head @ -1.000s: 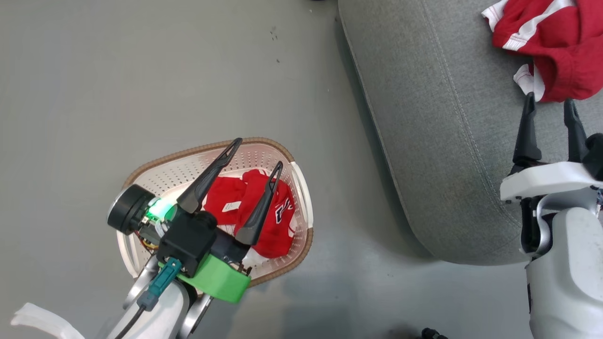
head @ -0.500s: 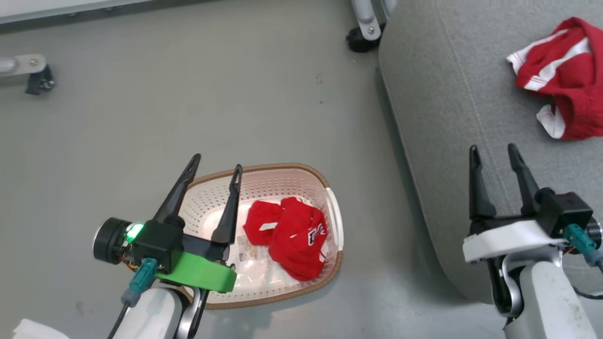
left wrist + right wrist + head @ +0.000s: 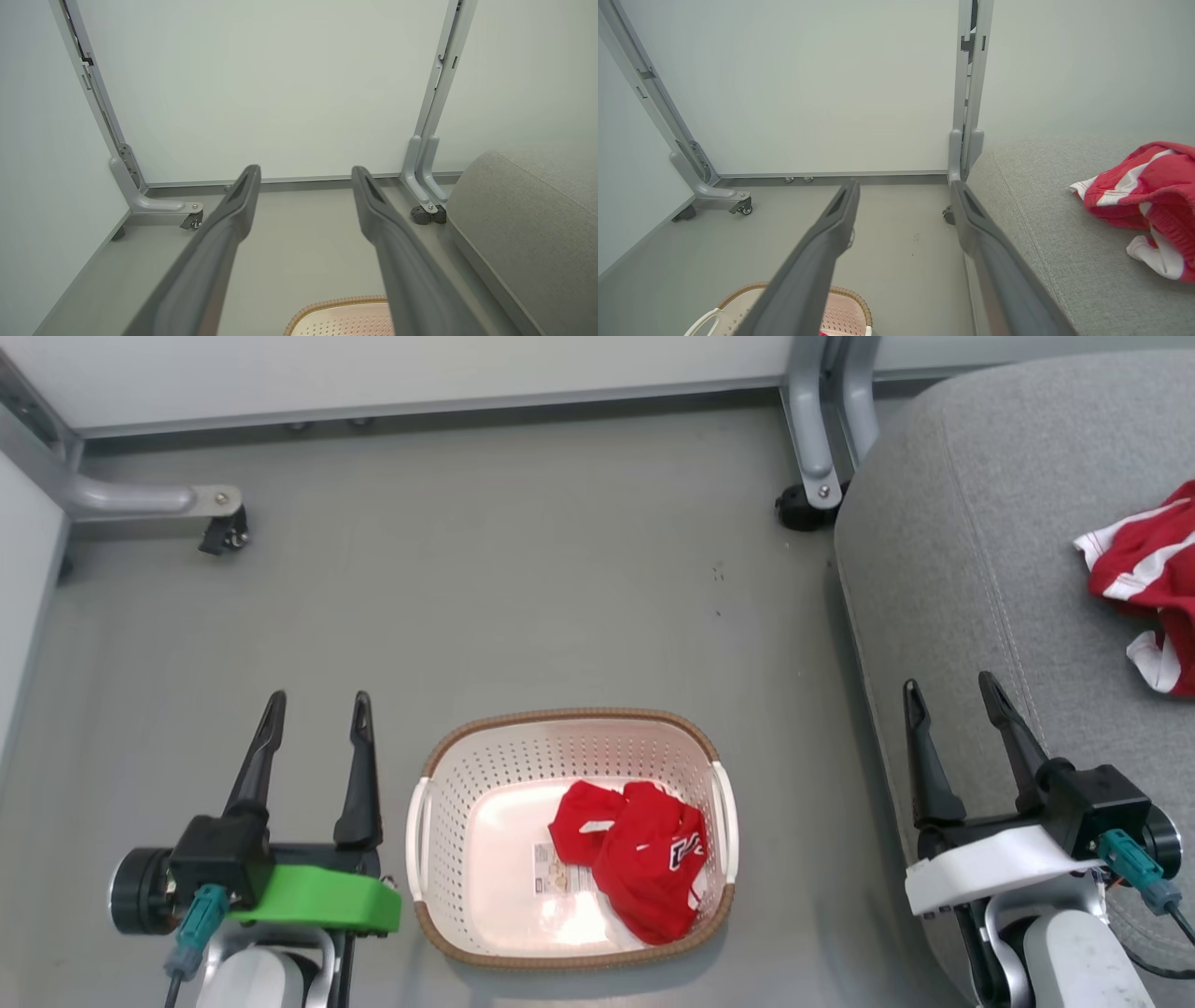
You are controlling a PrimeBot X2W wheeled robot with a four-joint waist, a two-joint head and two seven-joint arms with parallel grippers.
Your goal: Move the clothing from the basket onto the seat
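In the head view, clothing (image 3: pixel 644 868) is seen in the basket (image 3: pixel 569 719), lower centre, between the left gripper (image 3: pixel 315 705) and right gripper (image 3: pixel 950 689), both spread and empty. A garment (image 3: pixel 1148 186) on the seat (image 3: pixel 1041 224) is shown fuller in the right wrist view

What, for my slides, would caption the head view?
Open left gripper and right gripper flank the basket of clothing; another garment lies on the seat.

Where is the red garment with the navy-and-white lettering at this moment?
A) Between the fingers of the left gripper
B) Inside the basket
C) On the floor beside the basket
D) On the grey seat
B: the lettered red garment lies crumpled on the bottom of the basket, toward its right side, with nothing holding it.
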